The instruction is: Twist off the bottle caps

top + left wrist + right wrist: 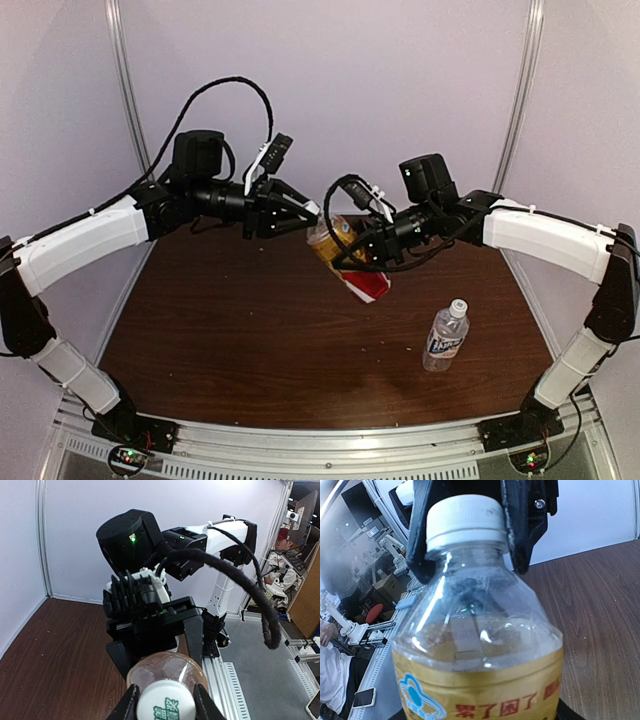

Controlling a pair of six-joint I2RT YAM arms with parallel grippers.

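- I have the left fingers (131, 706) closed snugly on the round white plastic screw cap (166, 704) of the amber-liquid plastic bottle with the red label (350, 262).
- My right fingers (194, 635) clamp that bottle's body, holding it tilted in the air above the brown wood-grain tabletop (230, 330).
- The clear plastic bottle with the white-and-blue label (446, 337) stands upright on the tabletop, right of the amber bottle and nearer the arm bases, with its white cap (458, 305) on.
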